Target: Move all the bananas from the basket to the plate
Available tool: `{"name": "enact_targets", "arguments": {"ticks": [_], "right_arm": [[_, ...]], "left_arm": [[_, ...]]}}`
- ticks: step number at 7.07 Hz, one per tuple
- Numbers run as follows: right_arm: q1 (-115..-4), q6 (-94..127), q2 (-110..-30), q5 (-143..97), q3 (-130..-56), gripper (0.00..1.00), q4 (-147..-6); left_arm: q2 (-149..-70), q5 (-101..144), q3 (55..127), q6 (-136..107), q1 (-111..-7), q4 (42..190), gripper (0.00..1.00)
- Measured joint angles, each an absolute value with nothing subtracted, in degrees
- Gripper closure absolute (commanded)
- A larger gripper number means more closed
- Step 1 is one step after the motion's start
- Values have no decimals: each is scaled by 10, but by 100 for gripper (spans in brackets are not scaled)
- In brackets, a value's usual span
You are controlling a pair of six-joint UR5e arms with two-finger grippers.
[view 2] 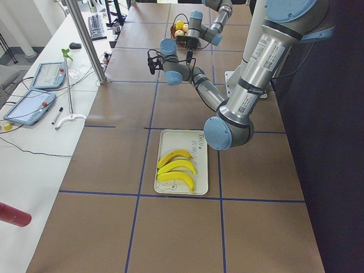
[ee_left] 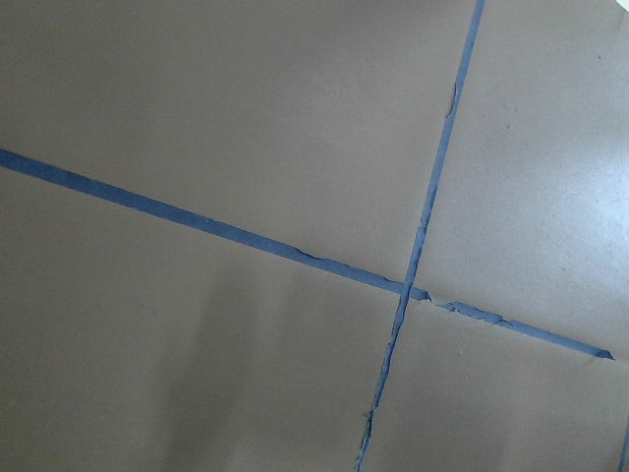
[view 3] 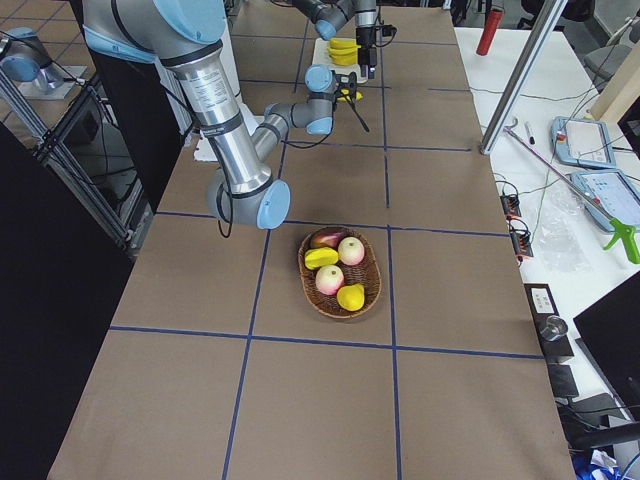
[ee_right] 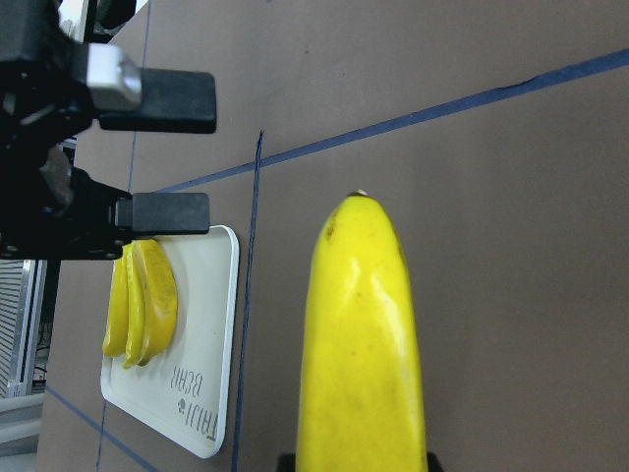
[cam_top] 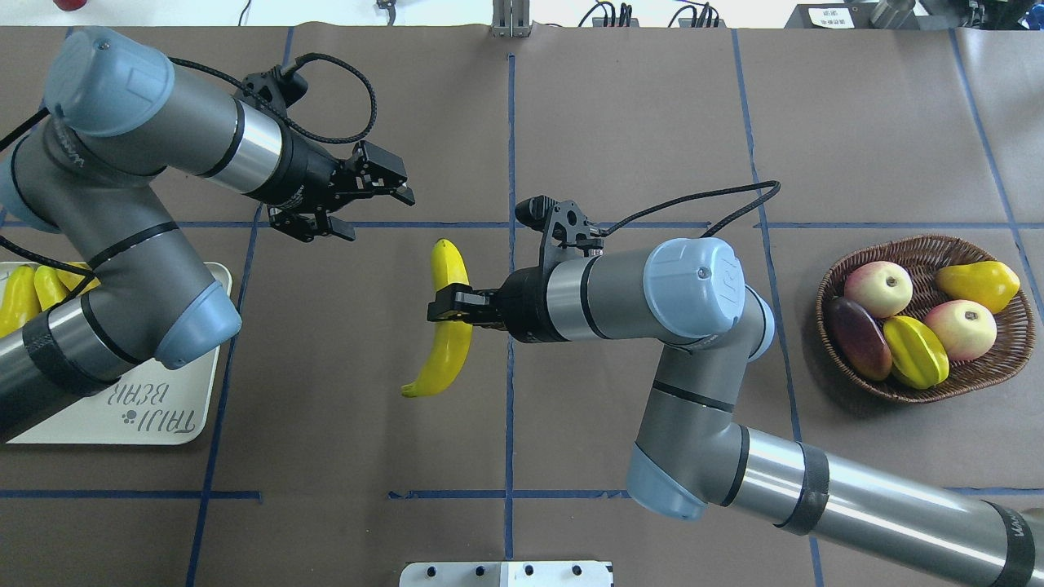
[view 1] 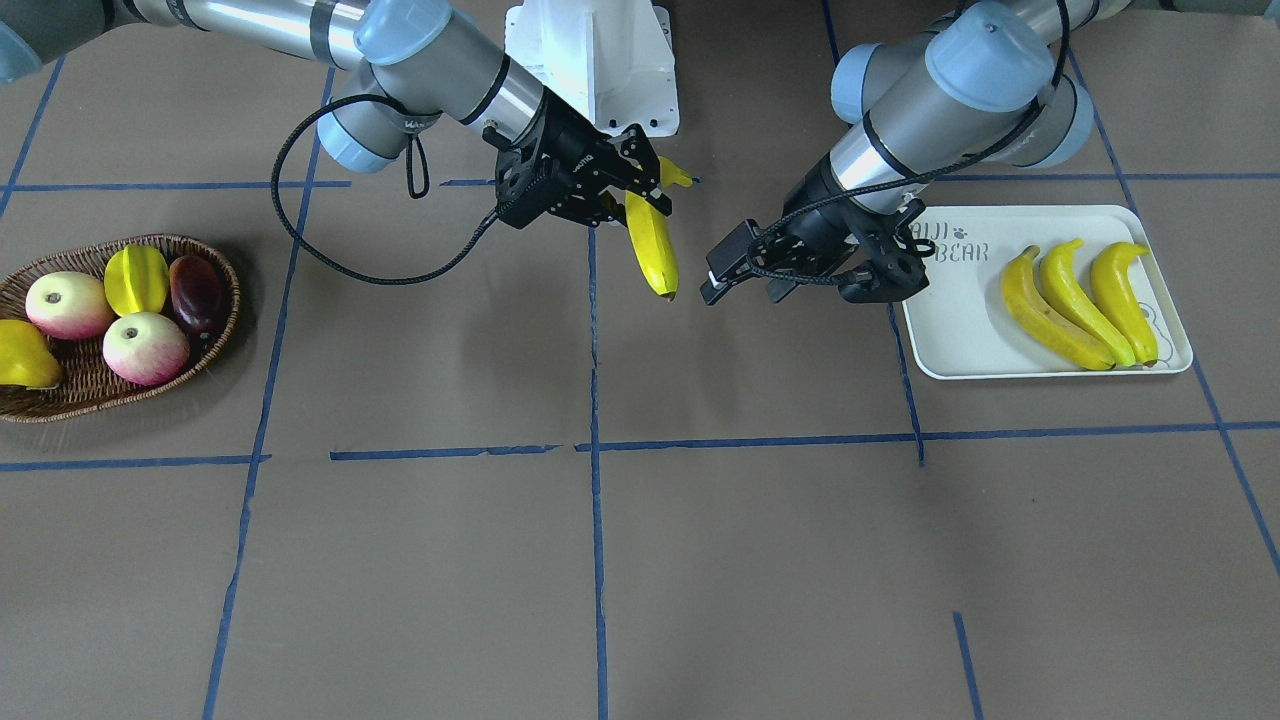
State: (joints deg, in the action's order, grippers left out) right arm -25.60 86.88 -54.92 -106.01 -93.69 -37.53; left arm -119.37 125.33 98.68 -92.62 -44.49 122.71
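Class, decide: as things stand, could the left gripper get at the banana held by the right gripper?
Probably yes. The open left gripper faces the banana held in the right gripper; one end of it sticks out that way, and nothing stands between them.

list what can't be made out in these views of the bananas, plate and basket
- Plate: in the overhead view the left arm covers most of it; its bananas show only in part.
- Right gripper: the right wrist view's bottom edge cuts off its fingers on the held banana.
- Left wrist view: only the taped table, no fingers.
- Basket: cut by the front view's left edge.
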Motion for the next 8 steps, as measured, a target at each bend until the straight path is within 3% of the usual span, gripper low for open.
{"name": "enact_targets", "arguments": {"ticks": [2,3,4,5,8], "right_arm": [[-255,869,-546,-1060,-937,77,-375],[-255,869,-545,-1060,-937,77,-375],[-254,869,-545,-1059,-937,77,-375],[-254,869,-545,-1059,-937,77,-375],[-252,868,-545,-1059,-937,76,-375]], "left_arm": [[-1203,1253,987,-972,-419,1245,2],[-1204,1253,987,-984,-409,1249,9],[-1204,1252,987,-996,-400,1253,25],[-1204,1252,987,-1005,-393,1256,32],[-1206,1252,984,-1011,-388,1259,33]]}}
